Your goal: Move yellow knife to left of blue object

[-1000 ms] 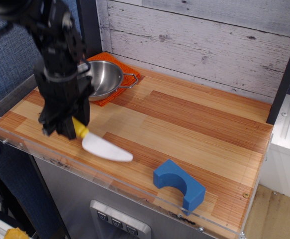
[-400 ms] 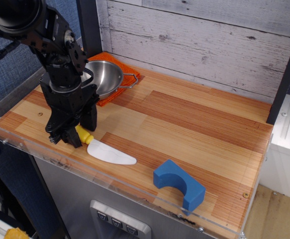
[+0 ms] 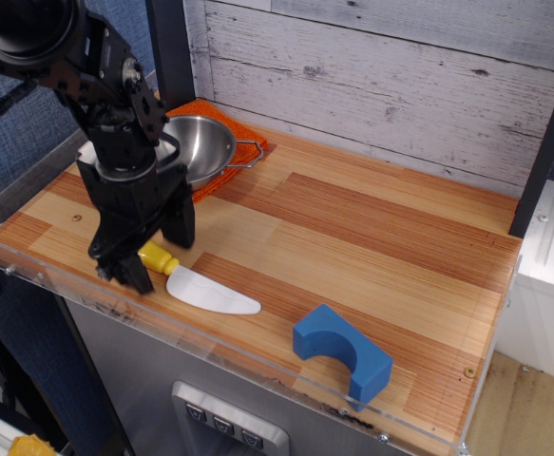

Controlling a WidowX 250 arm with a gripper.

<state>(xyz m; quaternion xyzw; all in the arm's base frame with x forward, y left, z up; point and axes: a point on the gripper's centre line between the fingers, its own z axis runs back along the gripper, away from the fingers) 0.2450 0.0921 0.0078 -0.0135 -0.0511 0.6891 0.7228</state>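
The yellow knife (image 3: pixel 199 281) lies flat on the wooden counter near its front edge, yellow handle to the left, white blade pointing right. The blue object (image 3: pixel 341 353), an arch block, sits at the front right, well apart from the blade tip. My black gripper (image 3: pixel 153 252) stands over the knife's handle with its fingers spread to either side of it, open, not closed on it.
A steel pan (image 3: pixel 199 148) rests on an orange cloth (image 3: pixel 221 177) at the back left, just behind my arm. A clear plastic lip (image 3: pixel 257 366) runs along the counter's front edge. A white plank wall stands behind.
The knife went from held above the counter to lying on it. My fingers have opened and let the handle go, and the gripper has come down slightly.
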